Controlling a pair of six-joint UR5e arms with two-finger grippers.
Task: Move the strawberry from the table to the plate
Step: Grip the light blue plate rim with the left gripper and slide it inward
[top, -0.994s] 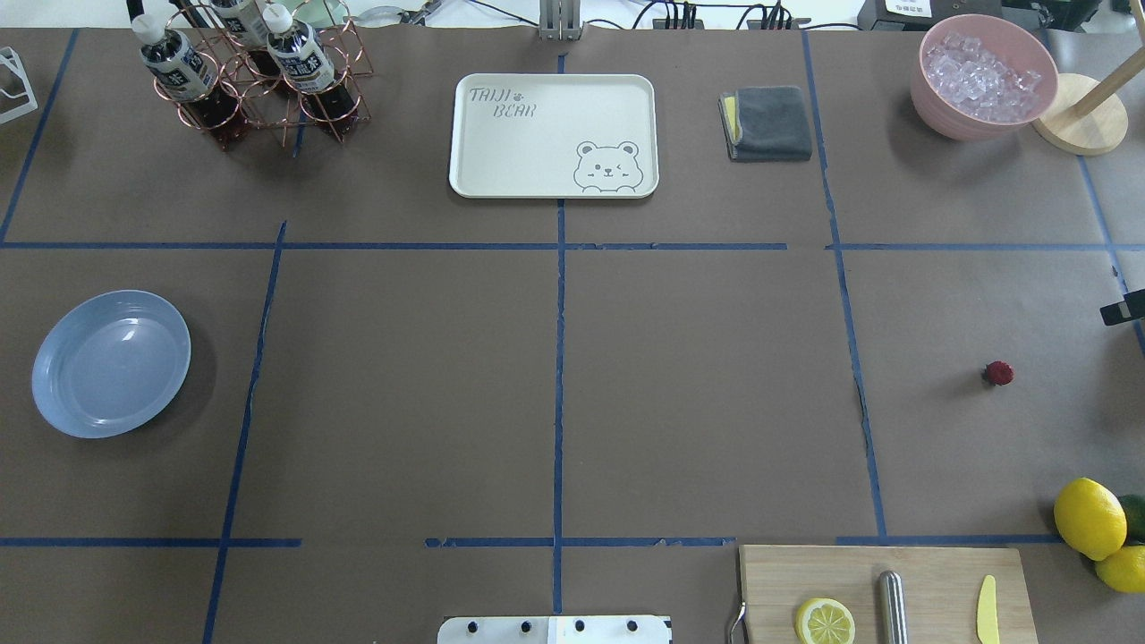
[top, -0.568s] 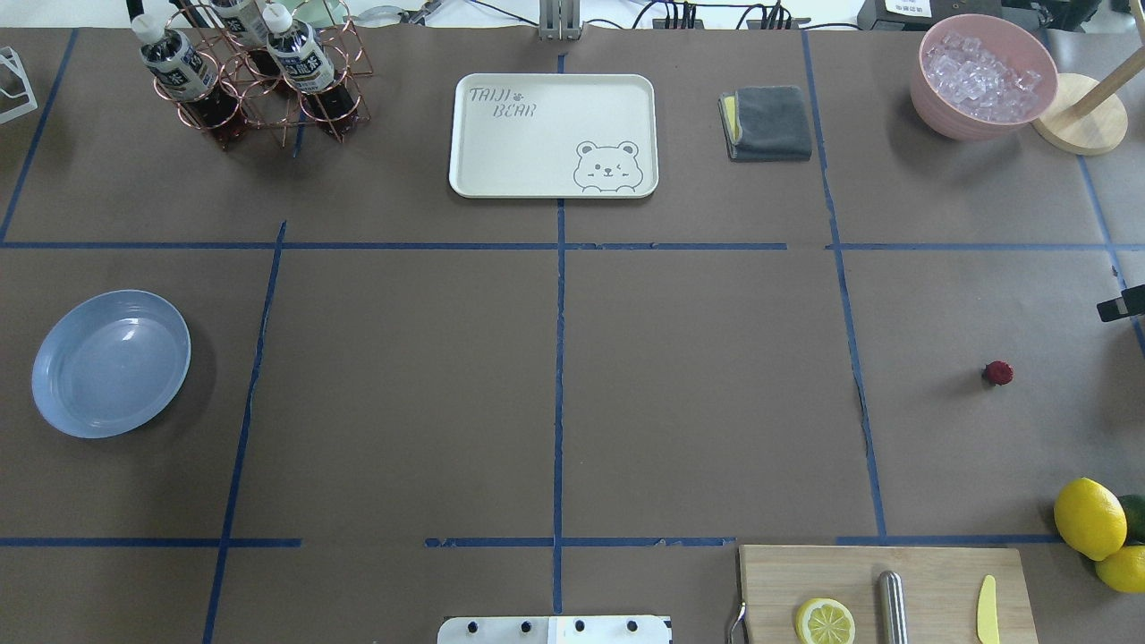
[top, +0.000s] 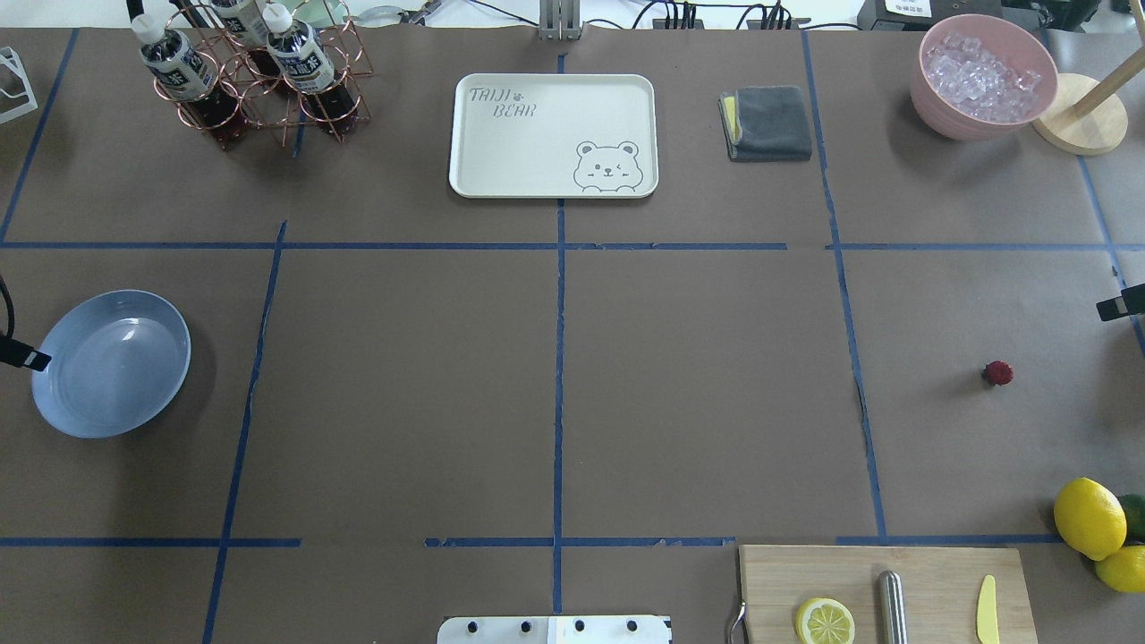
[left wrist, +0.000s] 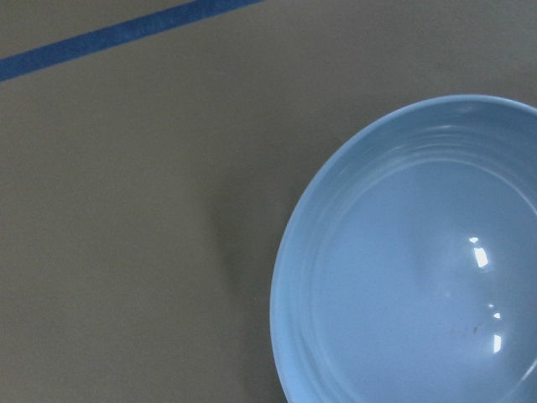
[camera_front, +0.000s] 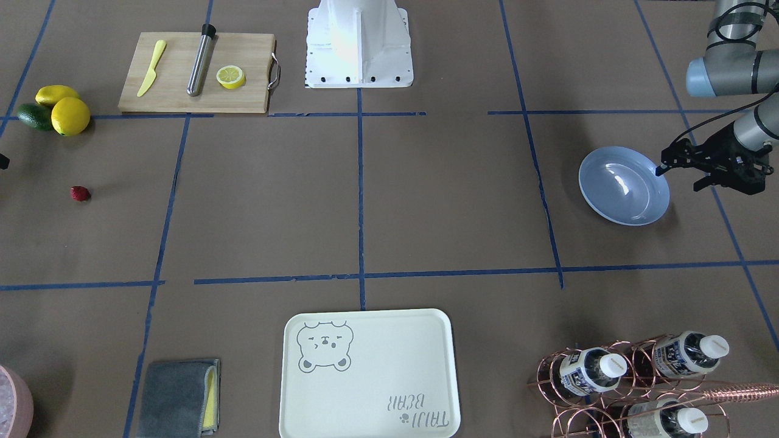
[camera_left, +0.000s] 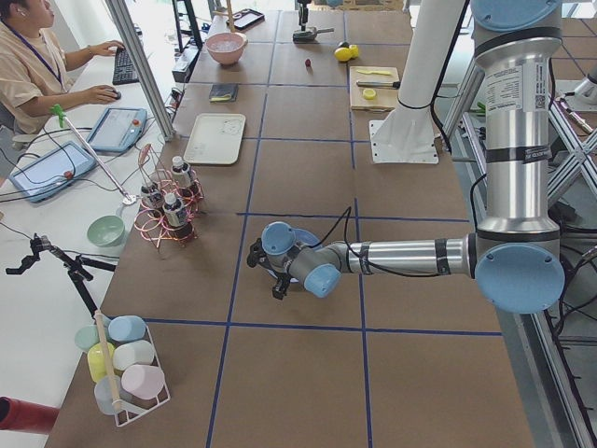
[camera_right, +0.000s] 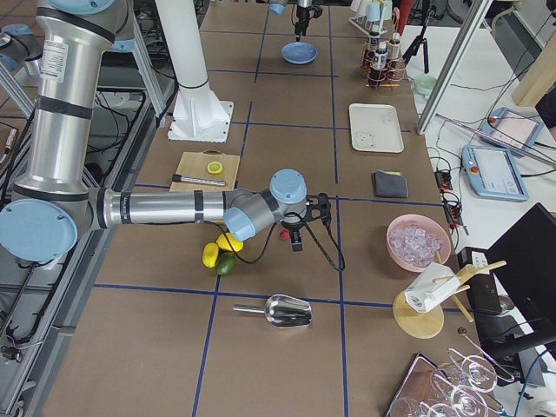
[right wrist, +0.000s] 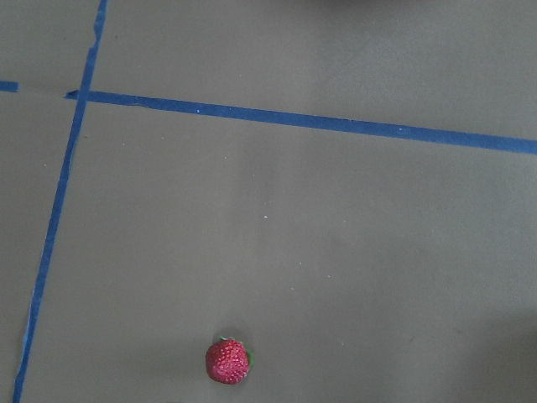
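Pick hadn't started: strawberry (top: 998, 373) sat loose on the table (top: 698, 394) mid-right of the overhead frame, plate (top: 112, 362) mid-left was empty, right gripper (camera_right: 297, 239) hung near the berry, left gripper (camera_front: 675, 167) by the plate rim, neither holding the berry, jaws wide open on both.

Robotics laboratory. Two industrial arms (camera_left: 508, 140) on a white pedestal (camera_front: 359, 42) work with their jaws over a table (top: 402, 385) gridded with blue tape (top: 558, 358). Well beyond the jaws, a person (camera_left: 33, 65) sits at a keyboard (camera_left: 124, 65) beside a teach pendant (camera_left: 117, 129) and an aluminium post (camera_left: 140, 65).
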